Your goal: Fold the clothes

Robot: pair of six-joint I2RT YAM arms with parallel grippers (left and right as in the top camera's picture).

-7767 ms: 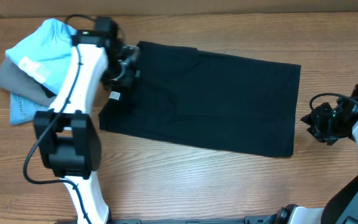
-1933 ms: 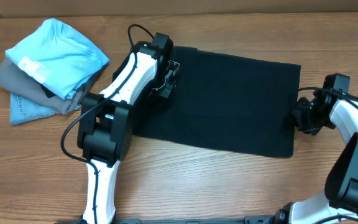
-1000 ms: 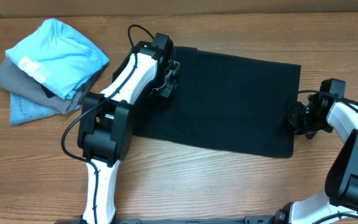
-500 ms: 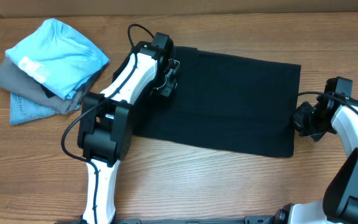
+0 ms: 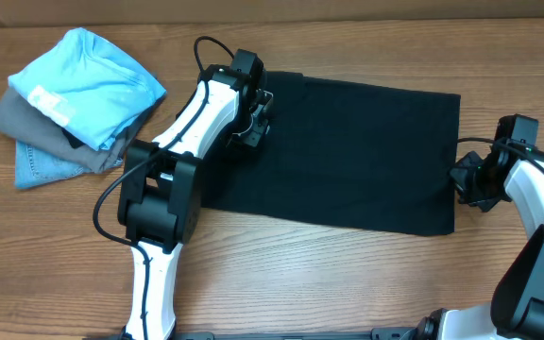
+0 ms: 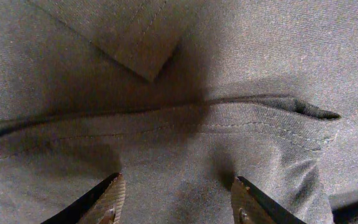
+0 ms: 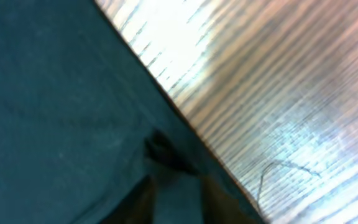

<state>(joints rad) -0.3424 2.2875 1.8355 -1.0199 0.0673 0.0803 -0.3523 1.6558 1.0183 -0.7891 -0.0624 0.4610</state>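
A brown wood-grain counter [image 5: 348,274] fills the view, and the plain black soft-fabric T-shirt [image 5: 348,151] lies flat across its middle, folded into a long rectangle.

Nearest, at the shirt's 3 o'clock edge, is the right pincer [image 5: 463,179]. Its blurred fingers [image 7: 143,196] stand a little apart over the hem, with a dark pucker of cloth just ahead of the tips and nothing pinched between them. Half a second ago that edge lay slightly further in. It now sits a touch further toward 3 o'clock, and the pincer has shifted with it.

Further back, over the shirt's 10 o'clock part, the left pincer [image 5: 253,127] hangs unmoved. Its fingers [image 6: 110,199] are spread wide just short of a stitched hem ridge and grip nothing.

Farthest, at the counter's 10 o'clock, the light blue printed shirt [image 5: 88,80] tops a grey garment [image 5: 17,118] and a blue denim piece [image 5: 41,170], as before.
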